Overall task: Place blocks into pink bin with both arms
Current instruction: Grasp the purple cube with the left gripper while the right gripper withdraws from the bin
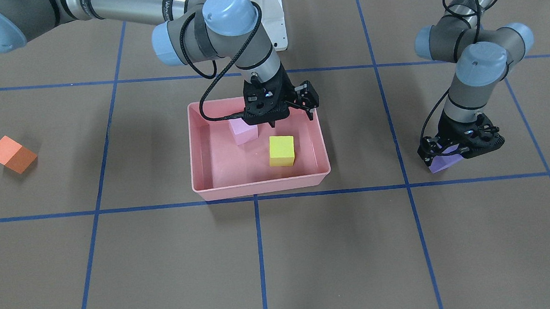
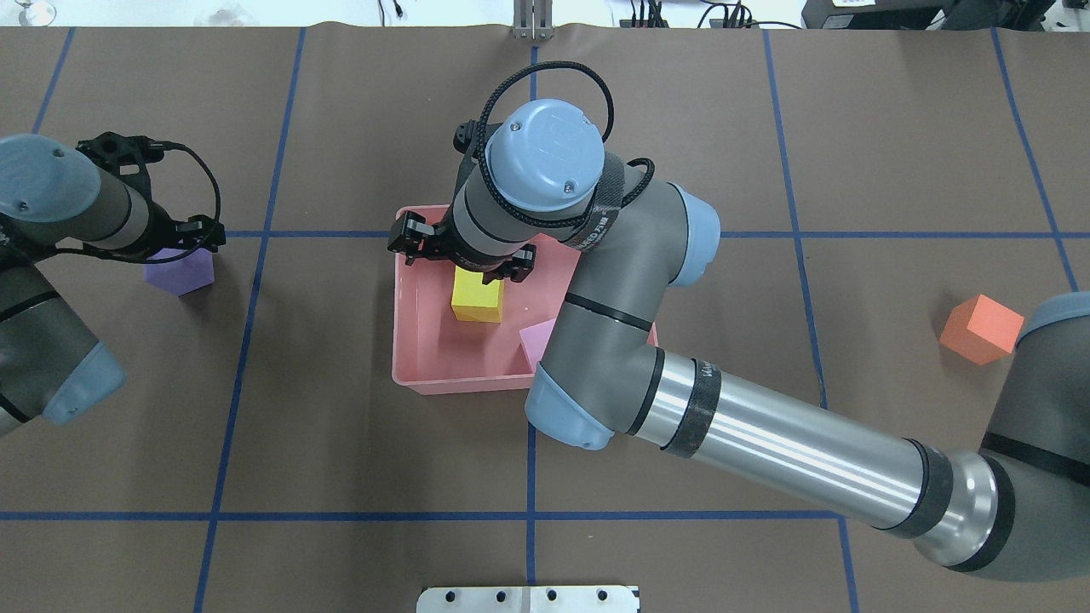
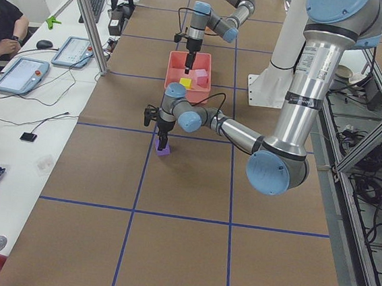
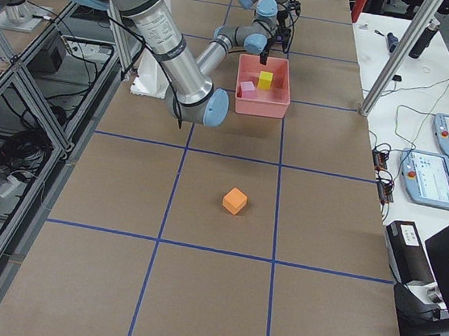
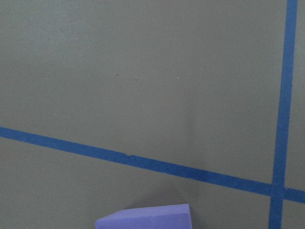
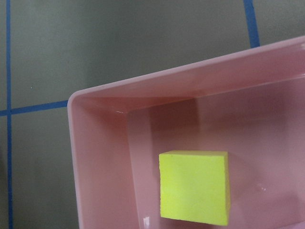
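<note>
yellow block and light pink block seen lying in pink bin, right gripper held spread open above them, left gripper set around purple block, its grip not discernible, orange block seen well apart

Eyes on the brown paper-covered tabletop, squared off by blue tape lines. Near its middle sits a shallow salmon-pink plastic bin, one long wall just short of a tape line. Out on the robot's right lies a lone orange foam cube. Well apart on the left is a purple foam cube (partly hidden), just beside a line. A white metal pedestal plate stands at the robot's edge.
</note>
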### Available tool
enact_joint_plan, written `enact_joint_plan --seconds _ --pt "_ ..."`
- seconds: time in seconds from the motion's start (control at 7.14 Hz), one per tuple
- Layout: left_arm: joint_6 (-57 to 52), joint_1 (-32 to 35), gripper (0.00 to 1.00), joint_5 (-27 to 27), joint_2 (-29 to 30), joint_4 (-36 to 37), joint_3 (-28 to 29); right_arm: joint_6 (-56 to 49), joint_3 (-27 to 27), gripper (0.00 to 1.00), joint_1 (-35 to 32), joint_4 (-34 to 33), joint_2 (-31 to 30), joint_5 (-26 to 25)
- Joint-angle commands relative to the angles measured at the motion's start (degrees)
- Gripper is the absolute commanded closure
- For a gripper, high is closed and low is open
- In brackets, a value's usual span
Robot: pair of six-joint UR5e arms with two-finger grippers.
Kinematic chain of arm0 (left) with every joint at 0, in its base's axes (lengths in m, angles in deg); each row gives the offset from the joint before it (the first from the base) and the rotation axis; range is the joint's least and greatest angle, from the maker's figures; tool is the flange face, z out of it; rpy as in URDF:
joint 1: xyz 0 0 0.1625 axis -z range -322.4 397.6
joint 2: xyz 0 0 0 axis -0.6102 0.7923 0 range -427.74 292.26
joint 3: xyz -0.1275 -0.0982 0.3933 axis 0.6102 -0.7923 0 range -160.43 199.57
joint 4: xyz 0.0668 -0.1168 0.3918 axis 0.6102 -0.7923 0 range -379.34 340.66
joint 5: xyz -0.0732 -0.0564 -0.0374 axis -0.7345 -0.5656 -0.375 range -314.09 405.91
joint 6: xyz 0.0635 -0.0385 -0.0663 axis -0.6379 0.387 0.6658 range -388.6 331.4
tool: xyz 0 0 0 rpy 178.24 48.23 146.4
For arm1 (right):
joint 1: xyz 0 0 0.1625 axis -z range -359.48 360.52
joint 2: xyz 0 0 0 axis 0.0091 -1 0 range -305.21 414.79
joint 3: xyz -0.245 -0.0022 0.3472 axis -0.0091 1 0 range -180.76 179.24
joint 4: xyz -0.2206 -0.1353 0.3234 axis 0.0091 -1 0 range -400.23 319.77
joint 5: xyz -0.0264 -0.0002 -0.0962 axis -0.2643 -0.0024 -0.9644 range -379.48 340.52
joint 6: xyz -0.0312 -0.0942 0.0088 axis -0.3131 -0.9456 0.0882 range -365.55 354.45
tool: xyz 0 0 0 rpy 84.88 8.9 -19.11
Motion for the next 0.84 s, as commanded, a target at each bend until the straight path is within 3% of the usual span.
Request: enact_joint_plan --seconds 0.0,0.28,0.42,0.7 --pt "-0.4 0.0 0.01 0.0 -0.5 -0.3 0.2 0.0 -0.9 0.0 -0.5 -0.1 0.0 0.1" --pt "-0.4 -0.1 0.07 -0.1 -0.6 -0.3 0.2 0.0 -1.2 0.0 -0.8 -0.3 0.0 0.1" --pt "-0.3 0.0 0.3 -0.2 -0.6 -0.2 0.2 0.0 -1.2 0.0 -1.0 -0.3 0.0 0.1" --pt "0.4 0.0 0.99 0.0 -0.9 -0.2 -0.2 0.1 -1.3 0.0 -1.1 -0.1 0.0 0.1"
